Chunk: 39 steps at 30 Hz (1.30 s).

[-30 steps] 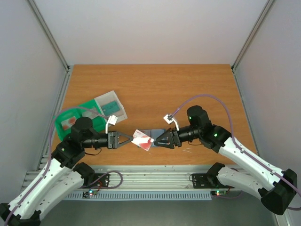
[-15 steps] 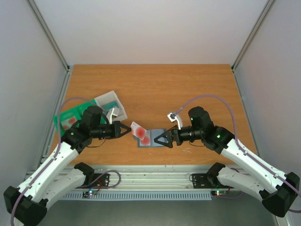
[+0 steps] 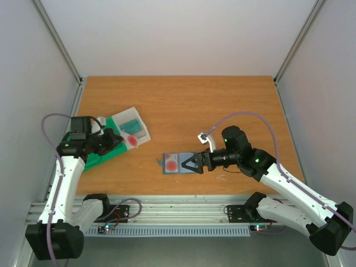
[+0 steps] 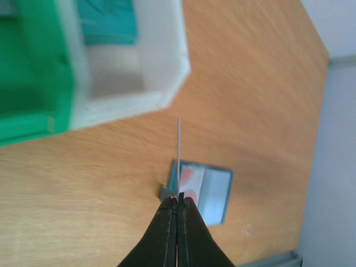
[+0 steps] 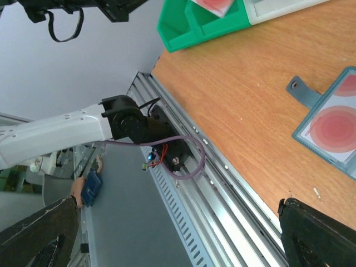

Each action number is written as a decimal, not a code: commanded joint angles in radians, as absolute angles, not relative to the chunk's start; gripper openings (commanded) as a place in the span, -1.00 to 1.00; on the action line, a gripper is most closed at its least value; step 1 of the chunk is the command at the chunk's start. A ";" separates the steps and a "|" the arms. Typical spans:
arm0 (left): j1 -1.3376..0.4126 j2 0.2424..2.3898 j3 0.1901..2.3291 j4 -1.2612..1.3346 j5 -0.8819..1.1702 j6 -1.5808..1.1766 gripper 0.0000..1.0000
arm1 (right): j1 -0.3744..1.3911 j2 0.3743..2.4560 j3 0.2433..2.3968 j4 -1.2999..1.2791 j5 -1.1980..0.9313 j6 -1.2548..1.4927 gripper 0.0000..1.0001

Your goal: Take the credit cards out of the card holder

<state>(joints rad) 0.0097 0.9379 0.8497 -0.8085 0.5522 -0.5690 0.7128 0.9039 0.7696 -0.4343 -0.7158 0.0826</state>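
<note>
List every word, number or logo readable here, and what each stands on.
Nothing is legible.
White card in the card holder: red circles only, no print.
Teal card in the clear tray: too blurred.
Reddish card in the left tool: edge-on or too small.

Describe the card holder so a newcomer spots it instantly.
On the wooden table, look near the front edge, at the right gripper's tips. The card holder lies open and flat there: slate-blue, showing a red-circle card, unlike the boxy green tray and whitish tray at left.
</note>
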 commanded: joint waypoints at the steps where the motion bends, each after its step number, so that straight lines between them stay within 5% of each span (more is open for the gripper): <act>1: 0.180 0.934 0.931 -0.931 0.552 -0.474 -0.99 | 0.717 0.906 0.787 -0.431 -0.712 0.083 0.97; 7: 0.425 0.962 1.003 -1.027 0.486 -0.350 -0.99 | 0.717 0.911 0.796 -0.372 -0.719 0.112 0.97; 20: 0.609 1.028 0.924 -0.853 0.332 -0.346 -0.99 | 0.716 0.966 0.854 -0.491 -0.636 0.100 0.97; 39: 0.627 1.182 0.959 -0.698 0.291 -0.274 -0.99 | 0.711 1.021 0.925 -0.534 -0.648 0.127 0.97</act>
